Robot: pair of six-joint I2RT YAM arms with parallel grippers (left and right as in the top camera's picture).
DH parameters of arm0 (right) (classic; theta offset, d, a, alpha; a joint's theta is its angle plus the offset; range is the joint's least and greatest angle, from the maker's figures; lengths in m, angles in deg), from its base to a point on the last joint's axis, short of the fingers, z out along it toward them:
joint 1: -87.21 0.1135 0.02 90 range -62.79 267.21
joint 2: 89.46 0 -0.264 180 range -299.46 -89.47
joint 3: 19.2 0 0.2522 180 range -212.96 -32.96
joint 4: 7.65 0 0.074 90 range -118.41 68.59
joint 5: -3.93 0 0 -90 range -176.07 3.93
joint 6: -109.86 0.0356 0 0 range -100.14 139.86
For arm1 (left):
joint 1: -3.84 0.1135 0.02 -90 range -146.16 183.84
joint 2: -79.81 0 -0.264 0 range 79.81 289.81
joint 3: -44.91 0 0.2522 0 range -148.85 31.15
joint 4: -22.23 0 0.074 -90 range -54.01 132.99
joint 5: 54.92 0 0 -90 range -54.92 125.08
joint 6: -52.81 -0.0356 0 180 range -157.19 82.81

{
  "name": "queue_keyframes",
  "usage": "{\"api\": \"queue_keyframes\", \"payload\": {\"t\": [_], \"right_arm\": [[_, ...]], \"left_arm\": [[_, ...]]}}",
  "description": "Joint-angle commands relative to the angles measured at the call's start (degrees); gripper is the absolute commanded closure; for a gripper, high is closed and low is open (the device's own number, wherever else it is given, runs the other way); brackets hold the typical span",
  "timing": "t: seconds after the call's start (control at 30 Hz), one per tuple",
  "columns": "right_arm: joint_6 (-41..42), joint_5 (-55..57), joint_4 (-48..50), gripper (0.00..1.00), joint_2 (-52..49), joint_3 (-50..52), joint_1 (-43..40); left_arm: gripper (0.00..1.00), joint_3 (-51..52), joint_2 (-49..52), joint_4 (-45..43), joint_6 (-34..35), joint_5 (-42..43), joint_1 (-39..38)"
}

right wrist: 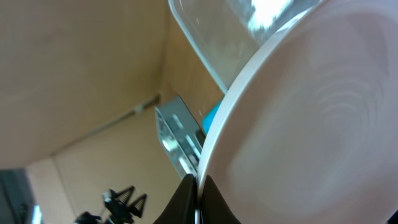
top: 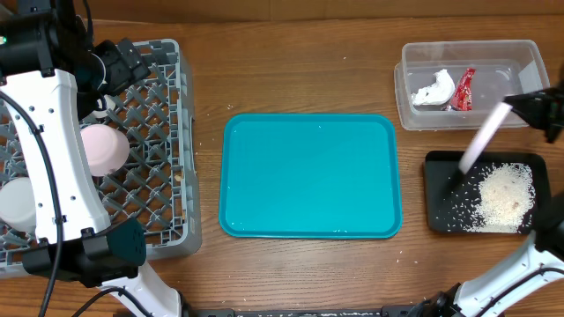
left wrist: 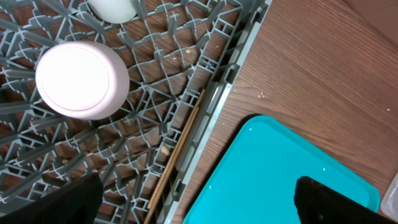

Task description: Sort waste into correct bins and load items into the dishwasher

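My right gripper [right wrist: 198,186] is shut on the rim of a white plate [right wrist: 298,124]. The plate [top: 483,141] hangs tilted on edge above the black tray [top: 438,189], which holds white rice crumbs [top: 504,198]. The clear tub [top: 467,55] behind it contains a crumpled napkin [top: 434,89] and a red wrapper [top: 463,89]. The grey rack [top: 181,132] at the left holds an upturned pale pink cup [left wrist: 81,78], and a white item [top: 18,202] sits nearer the front. My left gripper [left wrist: 199,211] hovers open over the rack's right edge with nothing between its fingers.
The teal serving tray [top: 308,176] lies in the middle of the table, bare. A wooden chopstick [left wrist: 177,155] rests inside the rack along its right wall. The left arm [top: 53,158] stretches over the rack.
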Motion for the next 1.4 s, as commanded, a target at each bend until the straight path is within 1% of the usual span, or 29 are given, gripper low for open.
{"api": "queue_keyframes", "payload": {"t": [0.0,0.13,0.27,0.33,0.5,0.57,0.7,0.77,0.87,0.9,0.93,1.0,1.03,1.07,1.13,1.2,1.23,1.27,1.37], "right_arm": [[4.85,3.17,0.0,0.96,6.27,0.35,6.36],[7.65,5.75,1.22,0.96,10.08,0.35,15.23],[14.19,13.16,5.57,0.96,10.73,0.35,25.83],[17.09,16.63,8.83,0.96,10.27,0.37,31.65],[21.18,25.46,18.36,0.96,9.01,0.42,47.39],[26.27,32.94,23.34,0.96,7.63,0.7,56.43],[38.21,46.12,27.54,0.96,3.78,0.72,68.24],[41.33,51.23,29.77,0.96,1.2,0.72,73.64],[43.36,56.19,32.89,0.96,-1.97,0.72,79.45],[43.34,57.05,33.86,0.93,-2.69,0.72,80.98],[43.25,57.68,34.4,0.8,-3.19,0.72,82.12],[40.94,58.53,35.3,0.48,-3.41,0.68,84.41],[39.43,58.66,35.28,0.35,-3.41,0.44,84.98],[37.73,58.66,34.53,0.25,-3.39,-0.35,85.42],[36.24,58.82,30.86,0.2,-3.37,-2.71,85.42],[36.28,60.35,25.18,0.19,-3.15,-6.45,84.46],[36.28,61.44,22.4,0.11,-2.99,-8.39,83.73],[36.28,62.93,19.23,0.0,-2.67,-10.69,82.73],[36.28,68.35,9.88,0.0,-1.77,-18.14,78.64]], "left_arm": [[0.0,-0.5,-0.22,-0.04,-1.11,-0.39,0.2],[0.0,-0.5,-0.22,-0.07,-1.11,-0.39,0.2],[0.0,-0.5,-0.22,-0.07,-1.11,-0.39,0.2],[0.0,-0.5,-0.22,-0.07,-1.11,-0.39,0.2],[0.0,-0.5,-0.22,-0.07,-1.11,-0.39,0.22],[0.0,-0.5,-0.22,-0.07,-1.11,-0.39,0.2],[0.0,-0.5,-0.22,-0.04,-1.11,-0.39,0.2],[0.0,-0.52,-0.22,-0.07,-1.11,-0.39,0.2],[0.0,-0.5,-0.22,-0.07,-1.11,-0.39,0.2],[0.0,-0.5,-0.22,-0.07,-1.11,-0.39,0.2],[0.0,-0.5,-0.22,-0.07,-1.11,-0.39,0.2],[0.0,-0.5,-0.22,-0.07,-1.11,-0.39,0.2],[0.0,-0.5,-0.22,-0.07,-1.11,-0.39,0.22],[0.0,-0.5,-0.22,-0.07,-1.11,-0.39,0.2],[0.0,-0.5,-0.22,-0.07,-1.11,-0.39,0.2],[0.0,-0.5,-0.22,-0.07,-1.11,-0.39,0.2],[0.0,-0.5,-0.22,-0.07,-1.11,-0.39,0.2],[0.0,-0.5,-0.22,-0.07,-1.11,-0.39,0.2],[0.0,-0.5,-0.22,-0.07,-1.11,-0.39,0.2]]}}
